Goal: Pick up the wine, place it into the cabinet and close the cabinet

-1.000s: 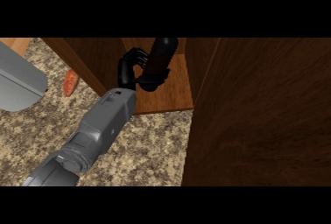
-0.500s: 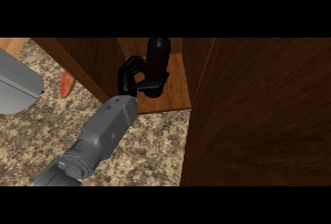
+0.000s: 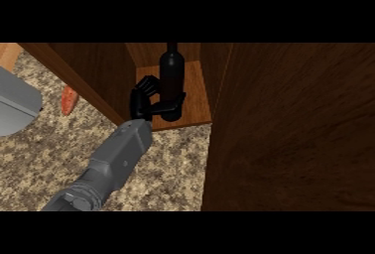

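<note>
The wine bottle (image 3: 172,69) is dark, and its neck points toward the back of the open wooden cabinet (image 3: 95,74). It is over the cabinet's lighter floor board (image 3: 195,94). My left hand (image 3: 147,99) is shut on the bottle's lower part, with fingers on its left side and the thumb around its right side. The grey forearm comes in from the lower left. The cabinet door (image 3: 293,134) stands open and fills the right side of the view. The right hand does not show.
A speckled stone counter (image 3: 44,158) lies below the cabinet. A grey object (image 3: 15,106) stands at the left edge. A small orange-red item (image 3: 70,99) lies beside the cabinet's left wall.
The left hand has drawn the bottle back toward the cabinet's front edge. The bottle now points more straight toward the back, and the forearm has drawn back.
</note>
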